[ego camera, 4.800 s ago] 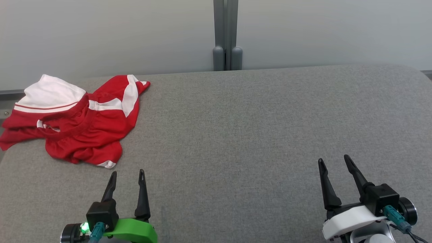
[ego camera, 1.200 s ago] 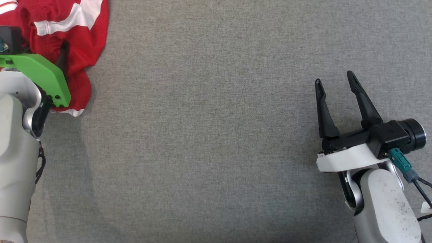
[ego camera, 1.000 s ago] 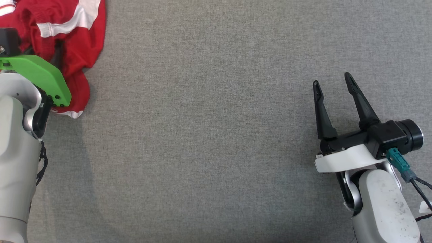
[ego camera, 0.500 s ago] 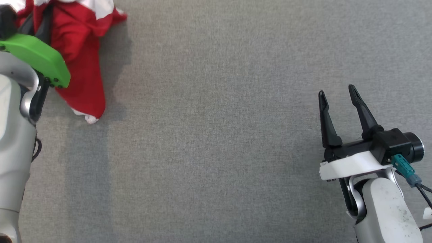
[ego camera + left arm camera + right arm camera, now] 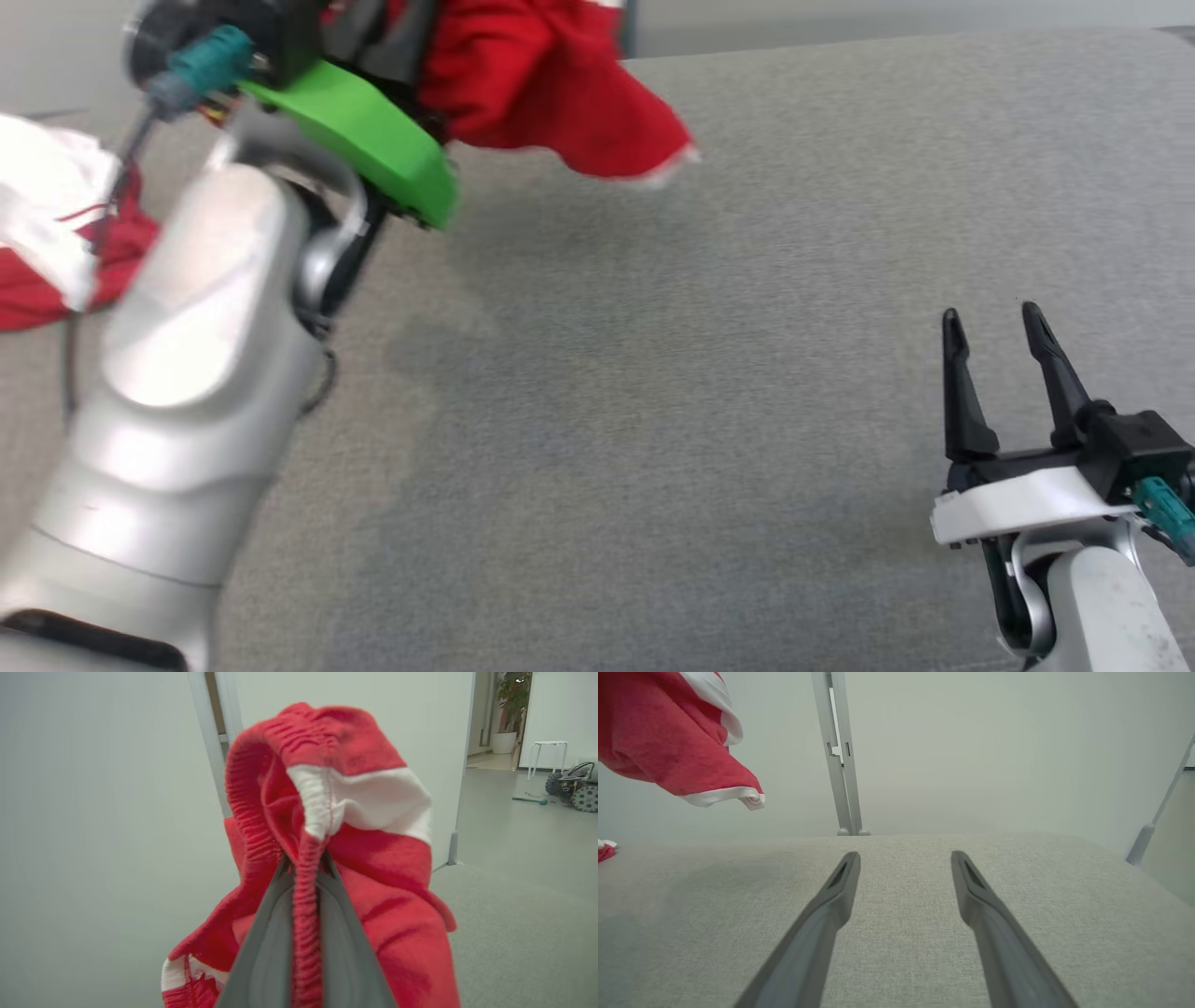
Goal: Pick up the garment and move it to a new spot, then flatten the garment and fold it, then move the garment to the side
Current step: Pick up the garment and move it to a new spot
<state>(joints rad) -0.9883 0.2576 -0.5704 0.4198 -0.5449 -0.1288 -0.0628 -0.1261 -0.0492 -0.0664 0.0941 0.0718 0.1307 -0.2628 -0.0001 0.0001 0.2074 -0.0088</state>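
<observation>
The garment [image 5: 551, 84], red with white bands, hangs in the air over the back left of the grey table [image 5: 700, 373]. In the left wrist view my left gripper [image 5: 306, 858] is shut on its ribbed red waistband, and the cloth [image 5: 373, 882] drapes over both fingers. In the head view the raised left arm with its green wrist bracket [image 5: 364, 131] stands in front of the garment. My right gripper [image 5: 990, 315] hovers low at the right, open with nothing in it [image 5: 904, 856]. A hem of the garment [image 5: 658, 732] shows at the upper left of the right wrist view.
More red and white cloth [image 5: 47, 233] lies at the table's far left edge. A grey partition post [image 5: 840, 765] rises behind the table against a pale wall. Past the wall, a white stool [image 5: 549, 751] and a wheeled device [image 5: 577, 788] stand on the floor.
My left gripper shut on the garment, lifted it off the table and swung it up and rightward. The head camera tilted up. The right gripper stayed open.
</observation>
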